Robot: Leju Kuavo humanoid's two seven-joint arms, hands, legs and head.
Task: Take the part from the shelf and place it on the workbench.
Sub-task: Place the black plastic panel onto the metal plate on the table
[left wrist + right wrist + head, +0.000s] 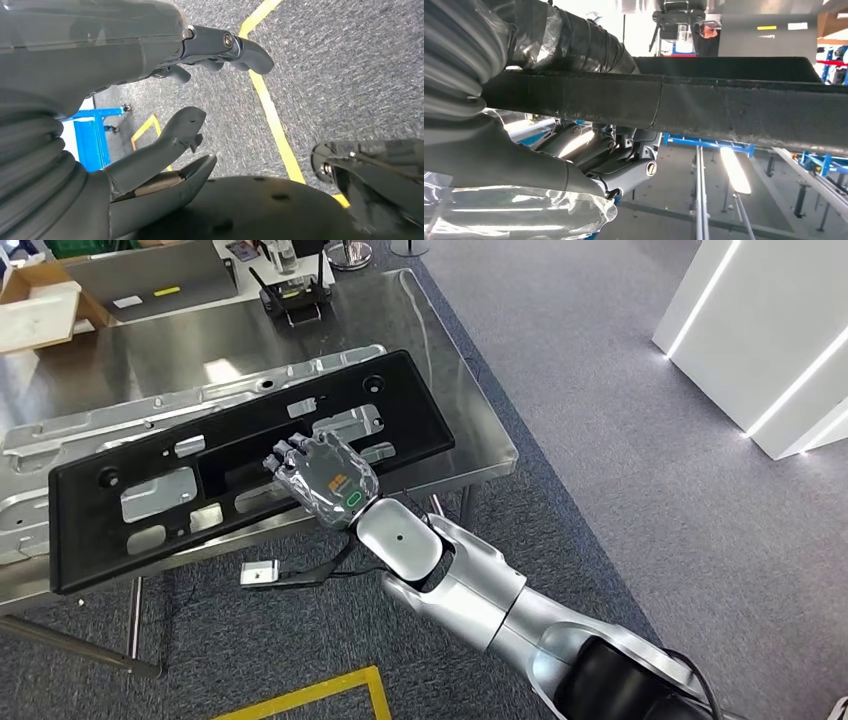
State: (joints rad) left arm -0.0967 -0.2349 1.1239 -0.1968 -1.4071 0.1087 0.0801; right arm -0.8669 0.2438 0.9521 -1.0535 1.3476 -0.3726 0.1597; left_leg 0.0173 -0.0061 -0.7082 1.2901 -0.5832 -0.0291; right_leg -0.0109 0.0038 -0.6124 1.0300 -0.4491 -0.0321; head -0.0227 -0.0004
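The part is a long black plastic frame [250, 425] with several cut-outs. It lies slantwise on the steel workbench [400, 320], its near long edge overhanging the front. My right hand [325, 475], wrapped in clear film, grips that near edge well right of the middle. In the right wrist view the part's edge [734, 107] runs across, with the taped thumb [574, 45] over it and the fingers [624, 170] curled beneath. My left hand [100, 75] hangs over grey carpet, fingers apart and holding nothing.
A silver stamped metal panel [60, 430] lies under the black part. At the bench's far side stand a cardboard box [40, 300], a grey case [150, 280] and a black device [295, 295]. Yellow floor tape [320, 695] runs below; white lit walls [760, 340] stand at the right.
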